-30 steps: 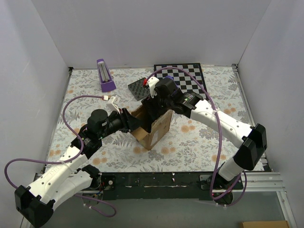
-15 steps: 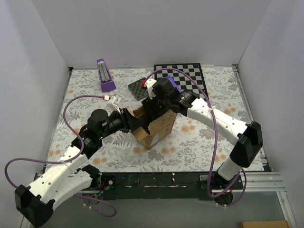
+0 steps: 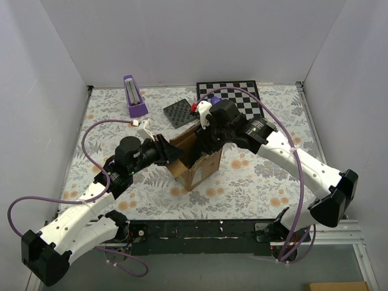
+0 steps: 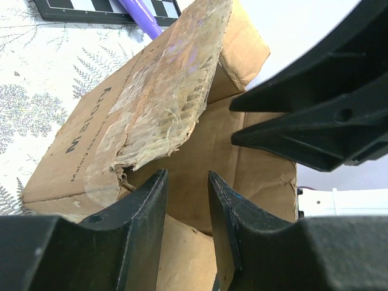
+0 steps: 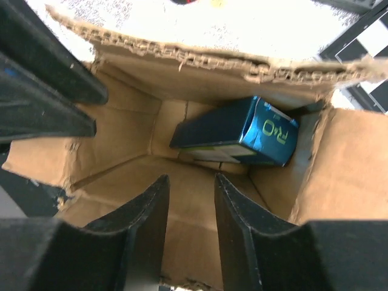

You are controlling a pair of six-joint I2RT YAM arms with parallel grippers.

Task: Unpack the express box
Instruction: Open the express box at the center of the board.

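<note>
The express box [image 3: 206,167] is a brown carton standing open at the middle of the floral table, with torn taped flaps [image 4: 170,85]. Inside, a blue carton [image 5: 242,130] lies against the far wall. My right gripper [image 5: 191,177] reaches down into the box [image 5: 339,163]; its fingers are apart, nothing is between them, and the blue carton lies just beyond the tips. My left gripper [image 4: 187,173] sits at the box's left rim [image 4: 91,139], its fingers partly open. From above, the left gripper [image 3: 173,154] and right gripper [image 3: 203,144] meet over the opening.
A black-and-white chessboard [image 3: 239,97] lies at the back right. A black perforated plate [image 3: 180,113] and a purple stand [image 3: 134,96] are at the back left. Purple cables loop off both arms. White walls close in three sides.
The right gripper's fingers have narrowed inside the box, and the right arm's wrist and elbow have swung to the right. The left gripper has kept its place on the rim.
</note>
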